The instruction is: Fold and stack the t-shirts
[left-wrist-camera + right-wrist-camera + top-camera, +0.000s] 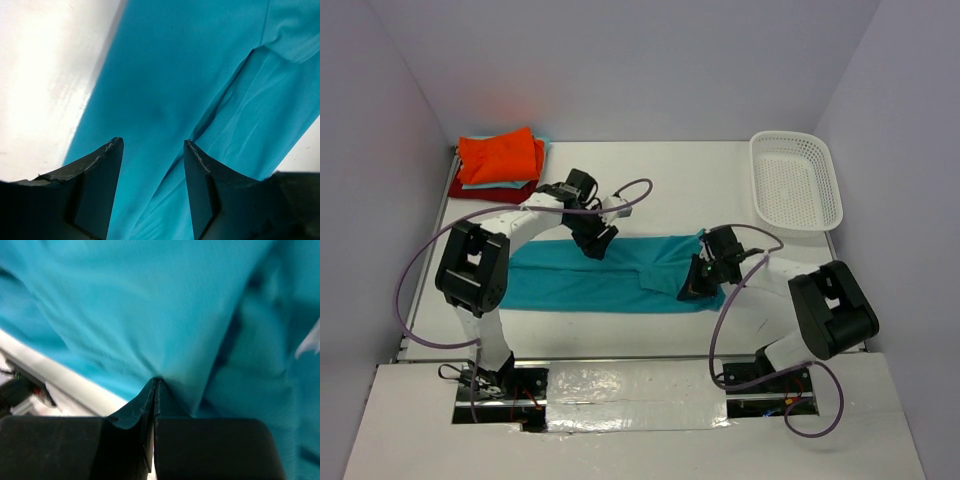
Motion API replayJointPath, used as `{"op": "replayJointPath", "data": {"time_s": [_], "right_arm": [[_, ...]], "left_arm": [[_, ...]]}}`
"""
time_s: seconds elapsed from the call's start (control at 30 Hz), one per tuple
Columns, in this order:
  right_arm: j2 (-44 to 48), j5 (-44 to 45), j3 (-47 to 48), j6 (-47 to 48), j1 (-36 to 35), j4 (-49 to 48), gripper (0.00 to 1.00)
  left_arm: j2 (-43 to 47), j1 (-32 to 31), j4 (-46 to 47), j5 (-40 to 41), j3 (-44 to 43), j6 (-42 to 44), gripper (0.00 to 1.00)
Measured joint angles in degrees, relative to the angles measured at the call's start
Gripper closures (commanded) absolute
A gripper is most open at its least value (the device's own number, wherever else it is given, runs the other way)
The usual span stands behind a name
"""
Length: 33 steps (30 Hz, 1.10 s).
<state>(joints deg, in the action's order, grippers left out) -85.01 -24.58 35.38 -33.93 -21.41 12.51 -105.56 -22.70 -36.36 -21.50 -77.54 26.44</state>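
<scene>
Three shirts stacked, the teal one part-folded.
Far left, the orange shirt (500, 155) tops the pile, over the mint shirt (490, 184) and the dark red shirt (470, 192). My left gripper (152, 145) hangs with jaws apart over the teal shirt (580, 282) mid-table, holding nothing. My right gripper (154, 382) is pinched tight on its right-hand cloth. I judge only this shirt remains. No writing is readable.

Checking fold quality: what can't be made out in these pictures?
- Top view: most of the stack's lower shirts, covered by the orange t-shirt.
- Top view: part of the teal t-shirt, under the left arm.
- Right wrist view: how much cloth the right jaws pinch; blurred.
- Left wrist view: shirt outline, cut off.
</scene>
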Motion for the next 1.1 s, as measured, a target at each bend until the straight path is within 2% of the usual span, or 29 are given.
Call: {"op": "replayJointPath", "data": {"time_s": [0.17,0.33,0.47,0.5,0.57,0.63,0.67,0.7,0.77,0.9,0.97,1.1], "right_arm": [[3.1,0.3,-4.0,-2.2,-1.8,-2.7,1.00],[7.3,5.0,-4.5,-2.1,-2.7,-0.7,1.00],[11.3,9.4,0.7,-0.9,-1.9,5.7,0.49],[12.4,9.8,2.6,-0.3,-0.9,6.5,0.47],[13.9,10.6,6.5,0.8,2.4,6.8,0.50],[13.3,11.2,9.7,1.8,6.6,6.3,0.61],[12.2,11.7,11.0,2.4,8.2,6.2,0.70],[10.4,12.2,12.4,3.0,9.7,6.1,0.71],[5.5,12.7,14.4,4.1,10.9,6.1,0.70],[-4.0,12.5,15.9,6.4,10.9,6.2,0.62],[-6.3,12.3,15.9,6.9,10.9,6.5,0.56],[-9.1,12.3,16.9,7.6,10.9,6.2,0.54]], "left_arm": [[-0.5,-0.4,0.8,1.3,1.9,-1.4,0.36],[-0.6,3.1,-0.1,1.4,0.7,-1.7,0.32],[1.0,9.8,-1.0,1.7,-1.2,-2.9,0.28],[1.9,12.1,-0.9,2.0,-1.3,-3.4,0.27],[4.7,18.3,-0.4,3.6,-1.3,-4.6,0.20],[7.3,24.8,1.0,5.8,-1.2,-5.8,0.14],[8.2,27.6,1.9,7.0,-0.9,-6.1,0.14],[8.7,29.7,3.0,8.5,-0.5,-6.3,0.13],[8.9,33.7,4.4,10.4,0.8,-6.5,0.13],[6.1,36.6,5.1,12.3,4.0,-5.7,0.14],[3.9,37.5,5.0,12.0,4.4,-5.6,0.15],[0.6,38.4,5.0,9.7,4.4,-5.5,0.17]]}}
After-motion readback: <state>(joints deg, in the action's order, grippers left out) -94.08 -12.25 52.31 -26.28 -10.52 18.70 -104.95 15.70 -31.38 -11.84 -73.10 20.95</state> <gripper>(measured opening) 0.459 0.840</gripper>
